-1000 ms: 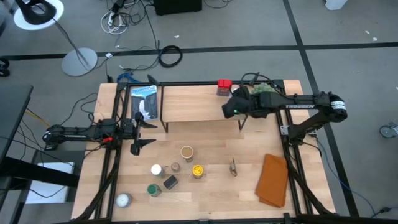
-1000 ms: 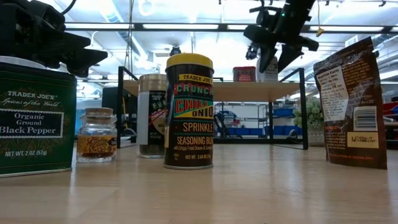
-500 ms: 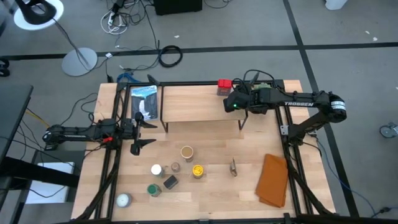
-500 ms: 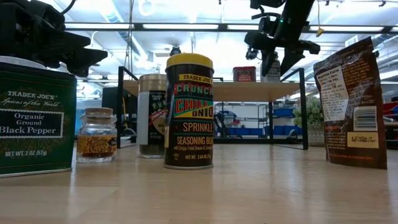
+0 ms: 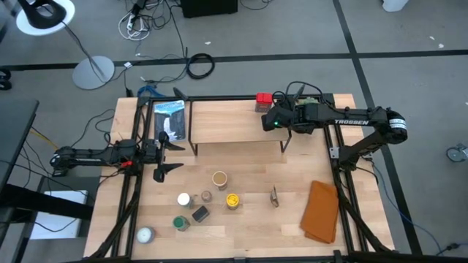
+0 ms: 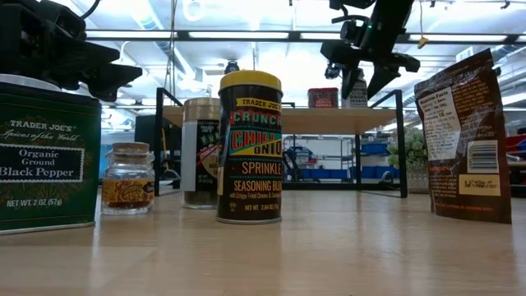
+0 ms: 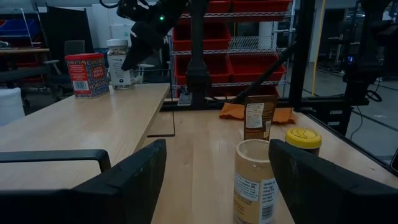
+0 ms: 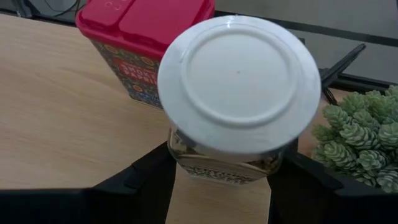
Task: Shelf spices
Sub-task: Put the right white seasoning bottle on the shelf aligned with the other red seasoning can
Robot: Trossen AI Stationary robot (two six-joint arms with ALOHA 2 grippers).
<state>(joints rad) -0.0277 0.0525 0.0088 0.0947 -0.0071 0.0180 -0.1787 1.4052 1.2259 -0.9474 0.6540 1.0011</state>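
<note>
The shelf [image 5: 234,123] stands at the table's far side. A red tin [image 5: 264,101] and a white-lidded jar [image 8: 239,81] stand on its right far end, side by side. My right gripper [image 6: 366,82] hangs open just above that end. Its fingers flank the jar's upper part [image 7: 118,62] without touching it. My left gripper [image 5: 167,153] waits open over the table's left side. Several jars and tins stand on the near tabletop, among them a tan-lidded jar [image 5: 220,179], a yellow-lidded shaker [image 5: 232,200] and a green tin [image 5: 180,223].
A brown pouch [image 5: 274,196] stands right of the shaker. An orange-brown cloth [image 5: 320,212] lies at the near right. A green fuzzy plant [image 8: 360,134] sits beside the shelf's right end. A dark packet [image 5: 170,120] lies left of the shelf. Bare shelf plank [image 7: 81,118] stretches leftward.
My right gripper has drawn slightly toward the far edge. The white-lidded jar has stayed standing on the plank.
</note>
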